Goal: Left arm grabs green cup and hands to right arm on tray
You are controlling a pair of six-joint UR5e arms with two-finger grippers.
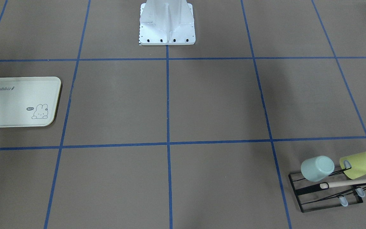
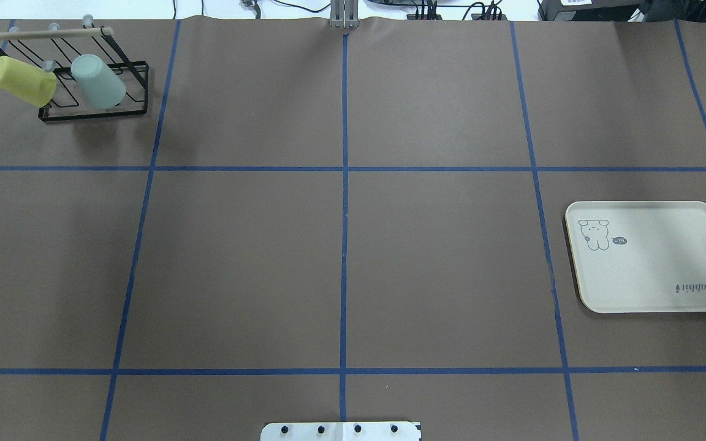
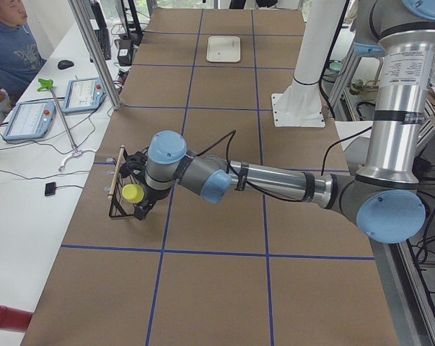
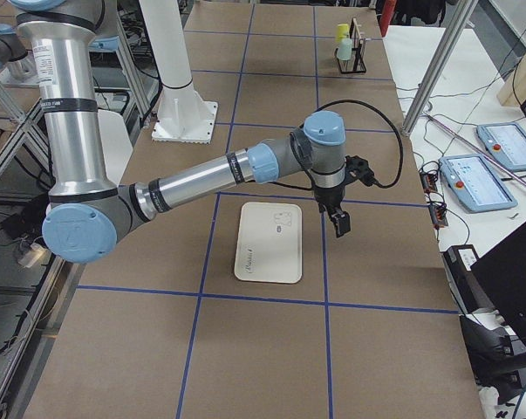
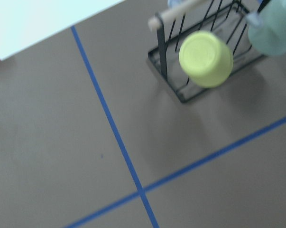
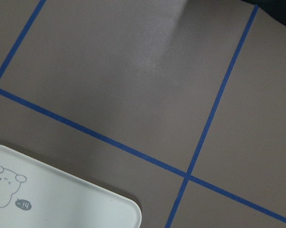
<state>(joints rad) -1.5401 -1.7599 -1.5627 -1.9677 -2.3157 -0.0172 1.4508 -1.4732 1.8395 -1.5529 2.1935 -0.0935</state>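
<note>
The pale mint green cup [image 1: 317,168] hangs tilted on a black wire rack [image 1: 310,190], next to a yellow-green cup [image 1: 359,164]. It also shows in the overhead view [image 2: 98,80] and at the top right of the left wrist view [image 5: 273,26]. The left arm's gripper [image 3: 140,204] hovers over the rack in the exterior left view; it is open. The cream Rabbit tray [image 2: 653,269] lies empty at the right side. The right arm's gripper [image 4: 339,223] hangs beside the tray [image 4: 269,244]; it is open.
The rack has a wooden bar [image 2: 40,33] across its top and stands near the table's far left corner. The white robot base [image 1: 167,24] is at mid table edge. An operator [image 3: 8,43] sits beside the table, with tablets nearby.
</note>
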